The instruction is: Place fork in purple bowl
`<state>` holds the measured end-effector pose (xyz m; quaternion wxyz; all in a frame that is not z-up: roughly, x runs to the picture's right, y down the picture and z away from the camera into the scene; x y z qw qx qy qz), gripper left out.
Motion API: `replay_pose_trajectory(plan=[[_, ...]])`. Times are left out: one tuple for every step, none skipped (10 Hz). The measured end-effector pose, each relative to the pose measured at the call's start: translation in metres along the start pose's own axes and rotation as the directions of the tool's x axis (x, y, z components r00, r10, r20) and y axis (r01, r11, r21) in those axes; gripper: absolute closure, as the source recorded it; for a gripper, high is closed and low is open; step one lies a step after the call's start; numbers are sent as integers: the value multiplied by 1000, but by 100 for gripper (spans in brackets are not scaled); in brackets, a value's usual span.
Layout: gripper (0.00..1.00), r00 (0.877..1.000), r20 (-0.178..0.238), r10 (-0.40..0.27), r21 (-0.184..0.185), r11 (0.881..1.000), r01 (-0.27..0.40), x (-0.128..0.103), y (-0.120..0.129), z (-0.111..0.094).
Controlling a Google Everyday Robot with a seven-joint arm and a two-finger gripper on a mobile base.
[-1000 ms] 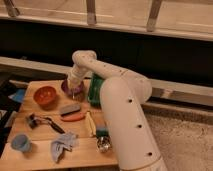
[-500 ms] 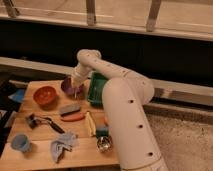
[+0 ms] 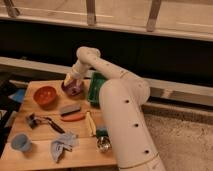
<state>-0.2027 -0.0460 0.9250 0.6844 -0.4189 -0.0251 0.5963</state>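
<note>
Gripper (image 3: 73,80) hung directly over purple bowl (image 3: 72,88); fingers part open, fork not visible. Placing step judged underway; next: retract upward.

The robot's arm is clad in smooth, glossy white shells (image 3: 122,107), thick and rounded like a tube. The broad nearest segment carries a row of small dark round dots along its side. Rounded joint housings link the segments, which narrow toward the far end. There, just above the round purple bowl (image 3: 73,88), sits the end effector (image 3: 71,79), pale with a yellowish tint.
</note>
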Motion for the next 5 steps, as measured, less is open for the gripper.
replay_pose_trajectory(plan=[[32,1000,0,0,-4,1000,0,0,1,-1],[32,1000,9,3,-1,1000,-3,0,-2,-6],[32,1000,26,15,8,1000,-15,-2,-7,-13],[32,998,59,32,20,999,-33,-7,-16,-25],[32,994,101,52,26,998,-55,-11,-25,-38]])
